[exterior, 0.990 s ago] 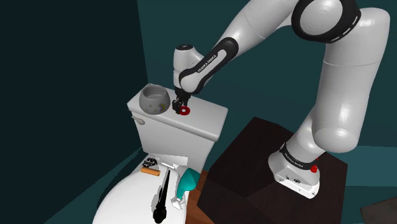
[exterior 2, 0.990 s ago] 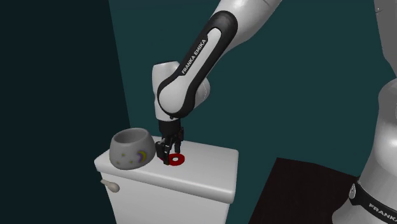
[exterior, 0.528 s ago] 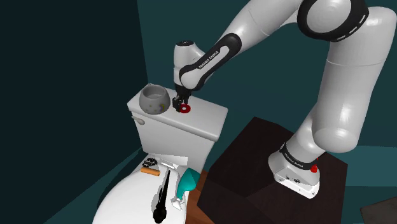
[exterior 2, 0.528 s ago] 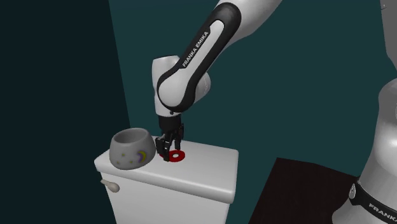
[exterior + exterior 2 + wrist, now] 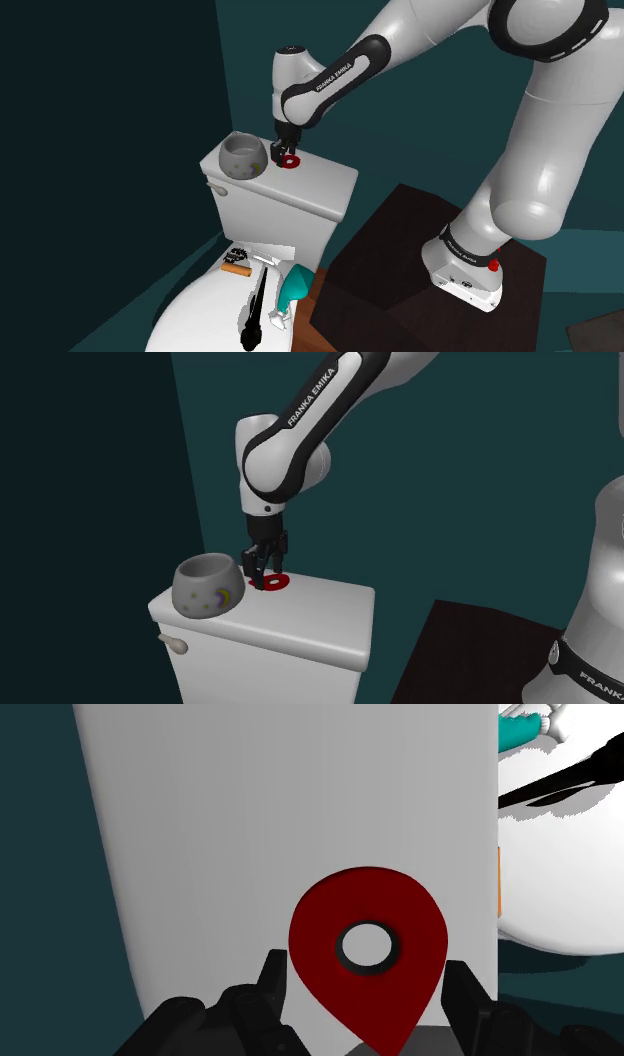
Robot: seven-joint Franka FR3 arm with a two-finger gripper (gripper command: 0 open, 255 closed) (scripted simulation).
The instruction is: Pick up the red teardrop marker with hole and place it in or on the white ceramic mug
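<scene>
The red teardrop marker (image 5: pixel 368 954) with a round hole sits clasped between my black fingers (image 5: pixel 268 989), held just above the white toilet tank lid (image 5: pixel 322 182). From the side, my gripper (image 5: pixel 282 155) hangs over the lid with the marker (image 5: pixel 291 160) at its tips, close to the mug's right in the shoulder view. The mug (image 5: pixel 241 154) is a grey, bowl-shaped cup with small coloured spots, upright on the lid's left end. In the second exterior view, the gripper (image 5: pixel 257 578) and marker (image 5: pixel 274 583) are right of the mug (image 5: pixel 207 587).
Below the tank, the white toilet lid (image 5: pixel 195 315) carries a black brush (image 5: pixel 256 305), a teal object (image 5: pixel 294 287), a small orange piece (image 5: pixel 235 268) and other small items. My dark stand (image 5: pixel 420 270) is at the lower right. Teal walls close in behind.
The gripper has risen off the tank lid with the marker in it and shifted slightly toward the mug. The mug has not moved.
</scene>
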